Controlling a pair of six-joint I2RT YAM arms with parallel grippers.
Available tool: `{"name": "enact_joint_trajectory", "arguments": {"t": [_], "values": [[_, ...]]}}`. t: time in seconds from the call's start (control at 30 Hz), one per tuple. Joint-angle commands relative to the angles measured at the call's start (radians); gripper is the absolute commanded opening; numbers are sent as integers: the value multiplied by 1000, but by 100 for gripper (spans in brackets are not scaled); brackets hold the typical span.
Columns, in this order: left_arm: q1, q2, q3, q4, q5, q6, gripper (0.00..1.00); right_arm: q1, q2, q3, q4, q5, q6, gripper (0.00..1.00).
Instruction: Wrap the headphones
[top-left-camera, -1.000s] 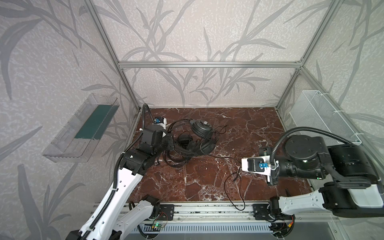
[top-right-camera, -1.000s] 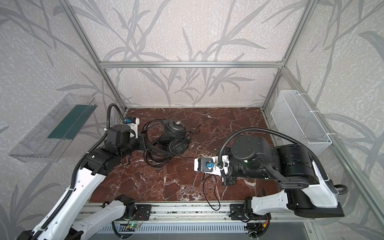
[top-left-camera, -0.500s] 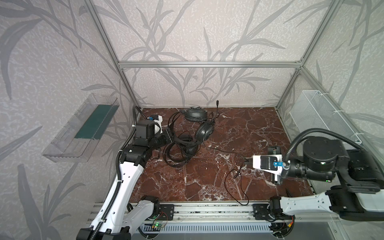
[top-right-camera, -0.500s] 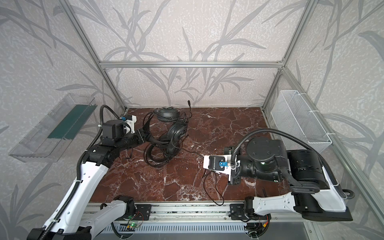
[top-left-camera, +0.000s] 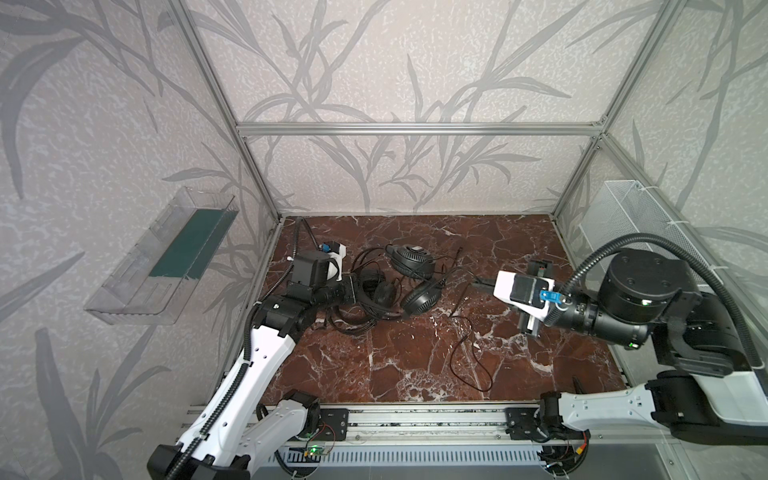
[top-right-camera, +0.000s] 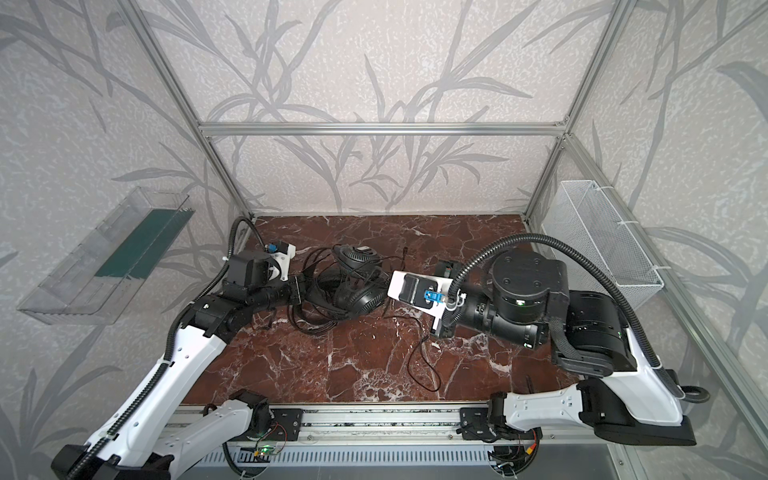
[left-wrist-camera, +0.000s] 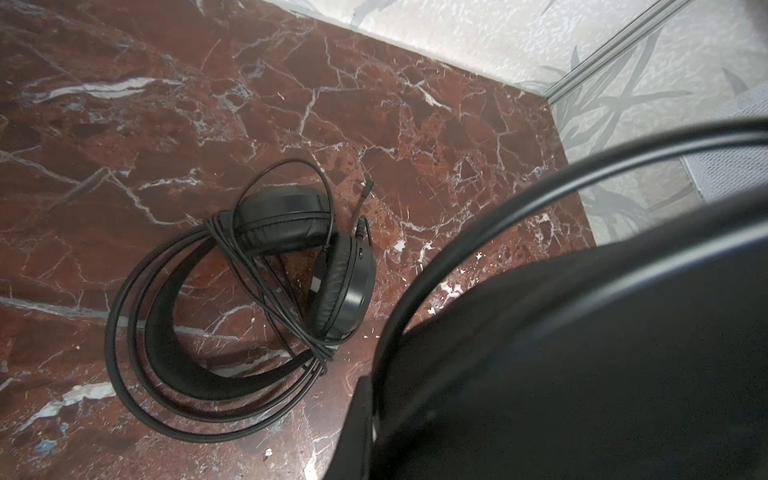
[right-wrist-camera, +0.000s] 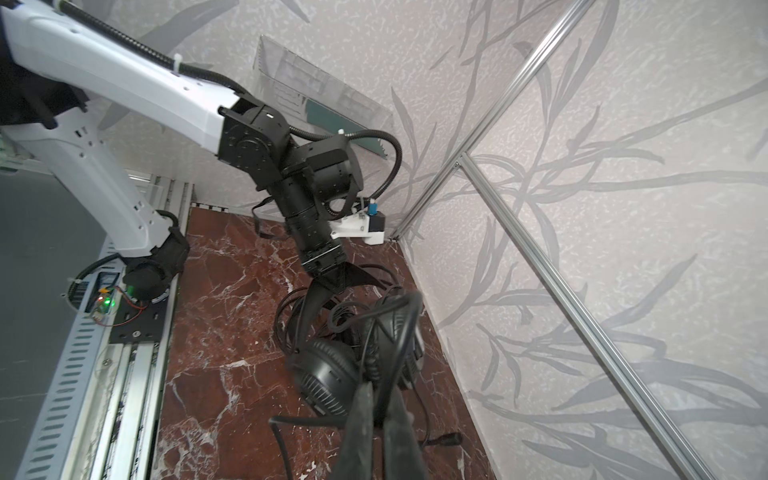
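**Status:** partly complete, in my judgement. The headphones (top-left-camera: 415, 270) lie in one tangle on the left half of the marble table (top-left-camera: 395, 365), just in front of the left gripper (right-wrist-camera: 328, 291).

**Done:** in the left wrist view I see one headset (left-wrist-camera: 286, 220) resting on the marble. Several cable turns are drawn across its band and earcups, and its microphone boom sticks out beside it. I count that unit as wrapped, or nearly so.

**Tools:** the left gripper is clamped on a black headband (right-wrist-camera: 311, 309) in the tangle. I cannot tell which headset that band belongs to. The right gripper (right-wrist-camera: 380, 419) is clenched on the cable (right-wrist-camera: 405, 332), close to an earcup.

**Left to do:** a long slack run (top-left-camera: 488, 387) lies looped on the table near the right gripper. It has to be wound onto its headset and the end stowed.
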Motion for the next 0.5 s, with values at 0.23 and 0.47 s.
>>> {"name": "enact_joint_trajectory", "arguments": {"t": [0.23, 0.47], "values": [[-46, -81, -38, 31, -129, 27, 0, -26, -135, -75, 305, 56, 11, 0], [-24, -150, -53, 89, -1, -6, 0, -26, -251, -236, 321, 187, -26, 0]]}}
